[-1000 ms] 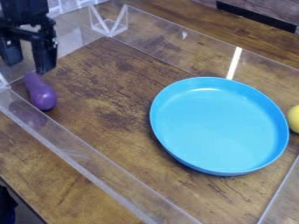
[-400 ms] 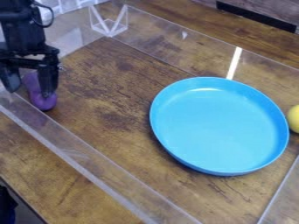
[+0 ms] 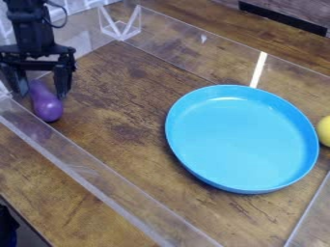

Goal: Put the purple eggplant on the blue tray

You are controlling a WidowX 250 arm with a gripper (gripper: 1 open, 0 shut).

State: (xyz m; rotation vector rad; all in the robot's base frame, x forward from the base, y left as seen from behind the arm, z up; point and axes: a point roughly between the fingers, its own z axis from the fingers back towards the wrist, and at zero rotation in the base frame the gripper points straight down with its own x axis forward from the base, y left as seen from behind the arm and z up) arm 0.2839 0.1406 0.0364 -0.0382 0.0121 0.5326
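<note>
- Since the clear wall (image 3: 77,174) runs just beside the eggplant (image 3: 46,104), I risk a finger catching it on a slanted descent.
- With my gripper (image 3: 39,83) spread wide astride the eggplant at the table's left, closing off-centre could squirt that glossy thing away.
- Farther right, well apart, the tray (image 3: 242,138) waits empty; a weak pinch could drop the eggplant short.

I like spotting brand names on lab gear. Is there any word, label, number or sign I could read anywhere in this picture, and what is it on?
None: no readable text in this view.
The gripper: black, no marking visible.
The purple eggplant: plain, no label.
The blue tray: plain blue, no print or logo.
The yellow fruit at the right edge: no sticker visible.
The wooden table: only wood grain and glare streaks.
</note>
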